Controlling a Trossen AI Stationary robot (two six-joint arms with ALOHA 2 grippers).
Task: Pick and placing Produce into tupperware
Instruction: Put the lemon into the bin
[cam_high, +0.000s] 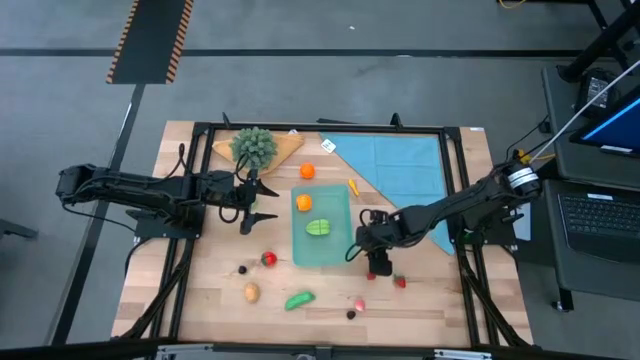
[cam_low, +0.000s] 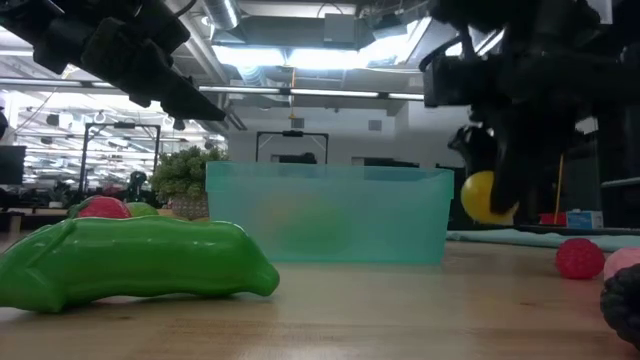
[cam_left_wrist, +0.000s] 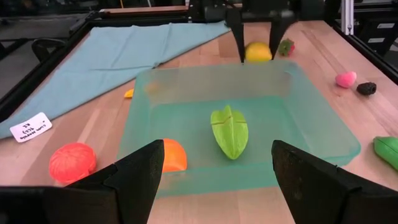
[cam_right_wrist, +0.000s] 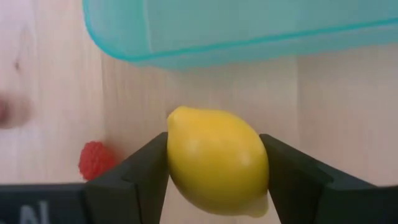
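Green pea pod (cam_low: 135, 262) lies closest in low view, on table (cam_high: 200, 290). R gripper (cam_right_wrist: 214, 163) squeezes yellow lemon (cam_right_wrist: 216, 160) just beside teal tupperware (cam_high: 322, 232). Leaf (cam_left_wrist: 229, 131) & orange piece (cam_left_wrist: 172, 156) sit inside it. L gripper (cam_left_wrist: 211, 174) hangs near tub, fingers apart, holding nothing.

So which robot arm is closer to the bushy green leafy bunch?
Left. Its gripper sits just below the bushy green leafy bunch; the right gripper, holding a yellow lemon, is far across the translucent teal container.
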